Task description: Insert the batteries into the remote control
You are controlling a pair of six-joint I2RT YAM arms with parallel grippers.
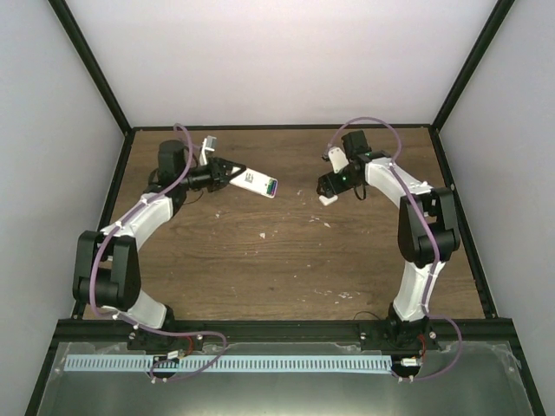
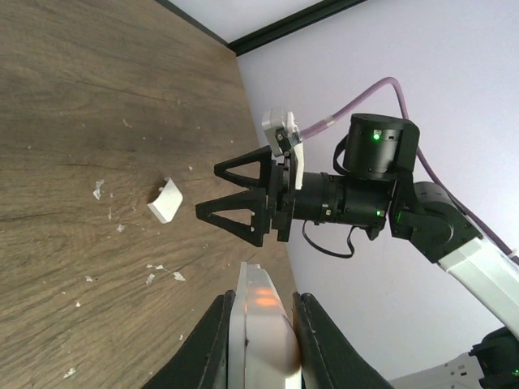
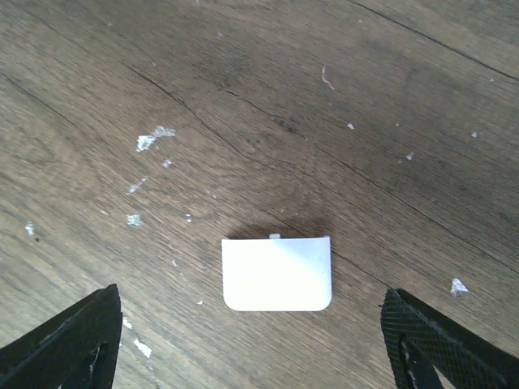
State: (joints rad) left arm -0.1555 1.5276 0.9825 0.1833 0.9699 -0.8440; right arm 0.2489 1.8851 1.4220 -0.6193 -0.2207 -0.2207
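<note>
The remote control (image 1: 256,179) is aloft, clamped across its thickness by the left fingers (image 2: 212,340) — light, stiff, slick plastic, best held by its long edges. The right fingers (image 3: 73,340) are wide apart, empty — over the battery cover (image 3: 276,274) on the table (image 1: 260,260).

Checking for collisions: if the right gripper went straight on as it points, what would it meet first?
Likely the small white squarish plastic piece lying on the brown wooden table, centred ahead of the open right gripper.
</note>
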